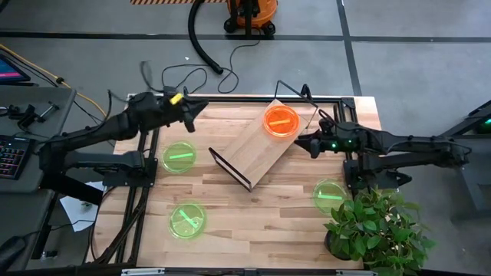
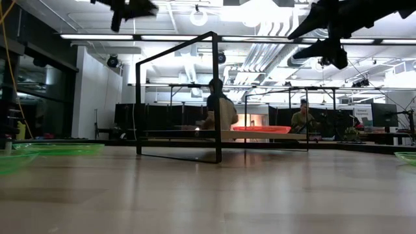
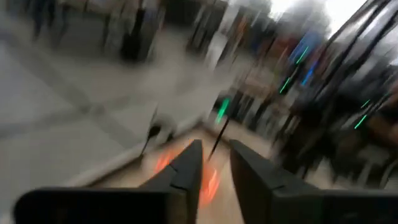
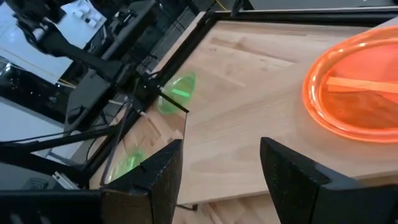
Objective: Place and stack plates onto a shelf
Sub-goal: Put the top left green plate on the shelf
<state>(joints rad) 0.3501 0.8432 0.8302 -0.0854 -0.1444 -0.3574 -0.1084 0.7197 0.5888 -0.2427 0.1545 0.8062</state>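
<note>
The shelf (image 1: 257,149), a light-wood board on a black wire frame, stands slantwise at mid-table. An orange plate (image 1: 281,121) lies on its far end, also seen in the right wrist view (image 4: 357,93); how many are stacked I cannot tell. Three green plates rest flat on the tabletop: two left of the shelf (image 1: 179,157) (image 1: 187,220), one at the right (image 1: 330,193). My left gripper (image 1: 201,107) hovers high, left of the shelf's far end, with a narrow gap between its fingers (image 3: 216,165) and nothing in it. My right gripper (image 1: 295,142) hangs open (image 4: 221,162) just right of the orange plate, over the board.
A potted plant (image 1: 376,230) stands at the table's near right corner, close to the right green plate. A vacuum and its hose (image 1: 203,38) lie on the floor beyond the far edge. People (image 2: 221,110) sit in the room behind.
</note>
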